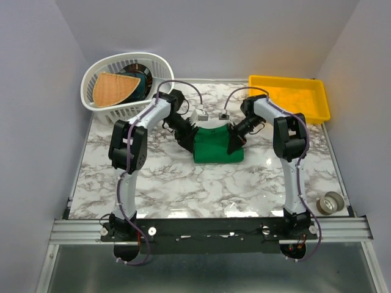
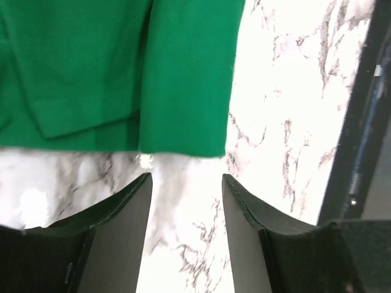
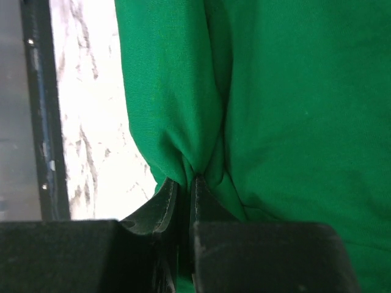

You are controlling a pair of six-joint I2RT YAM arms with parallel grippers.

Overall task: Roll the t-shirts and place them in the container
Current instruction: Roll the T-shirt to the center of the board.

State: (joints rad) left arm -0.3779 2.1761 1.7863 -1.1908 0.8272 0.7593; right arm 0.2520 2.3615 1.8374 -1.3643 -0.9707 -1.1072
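The green t-shirt (image 1: 217,145) lies folded into a compact rectangle at the middle of the marble table. My left gripper (image 1: 189,142) sits at its left edge; in the left wrist view the left gripper (image 2: 186,183) stands open over bare marble, with the t-shirt (image 2: 122,73) just beyond its fingertips and not touching them. At the shirt's right edge is my right gripper (image 1: 234,145). The right wrist view shows the right gripper (image 3: 185,181) shut on a pinched fold of the t-shirt (image 3: 293,110).
A white laundry basket (image 1: 160,63) holding a tan board (image 1: 111,88) stands at the back left. A yellow tray (image 1: 291,96) sits at the back right. A metal can lies near the front right corner. The table's black edge (image 2: 360,122) runs close by.
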